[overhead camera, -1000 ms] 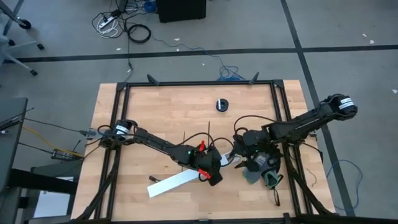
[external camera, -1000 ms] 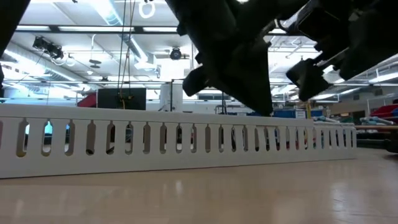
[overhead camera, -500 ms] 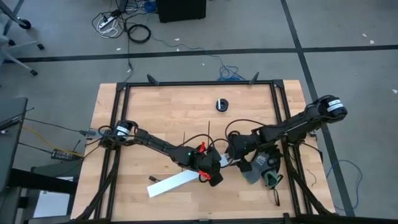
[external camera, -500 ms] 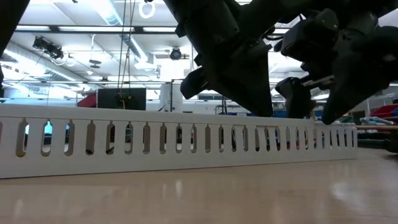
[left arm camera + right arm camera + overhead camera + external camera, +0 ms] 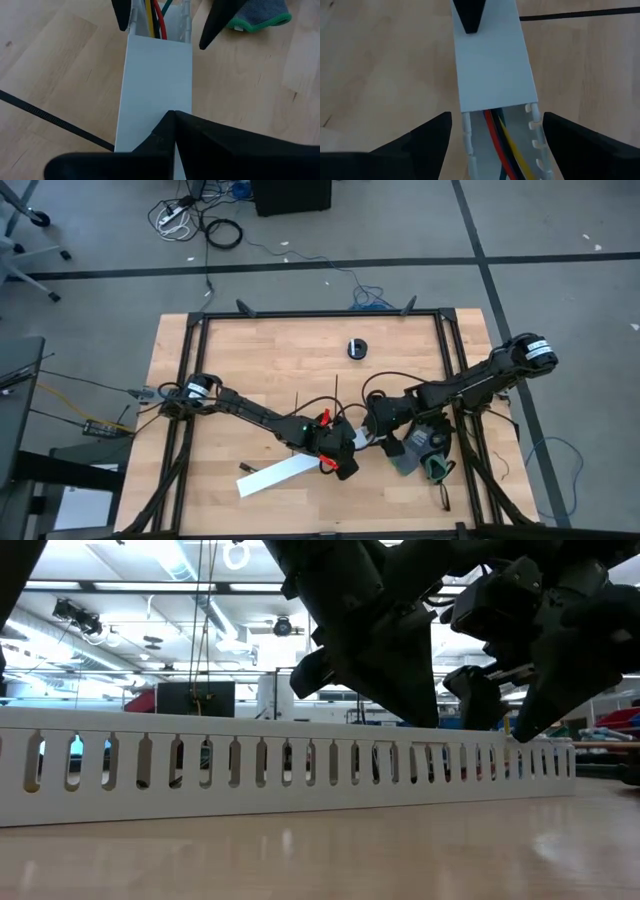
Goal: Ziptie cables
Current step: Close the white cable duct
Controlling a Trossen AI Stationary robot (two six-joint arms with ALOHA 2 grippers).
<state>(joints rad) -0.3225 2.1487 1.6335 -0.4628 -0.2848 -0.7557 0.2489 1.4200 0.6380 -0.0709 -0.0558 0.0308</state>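
The long white slotted plastic channel serves as landmark: a straight, smooth trough with comb-like slotted walls and a flat snap-on lid covering most of its length, lying on the pale, planked wooden counter. At the channel's uncovered end the cables, thin glossy wires in red, yellow, black and a dark blue-green, run lengthwise inside the trough; four colours can be counted there. One ziptie, a very thin, ridged black plastic strip, lies flat on the counter and passes under the channel's side near the lidded end; a second black strip lies on the wood just beside the channel.

The left tool rests clenched, its dark fingers meeting in a point right on the white lid, its arm stretched low across the counter towards the channel. The right tool stands released, its two dark tapered fingers spread wide and straddling the channel's open end, one on each side of the slotted walls, not gripping anything. A grey knitted glove with green cuff lies just beyond the channel's open end. A small round black object sits well apart from the channel.
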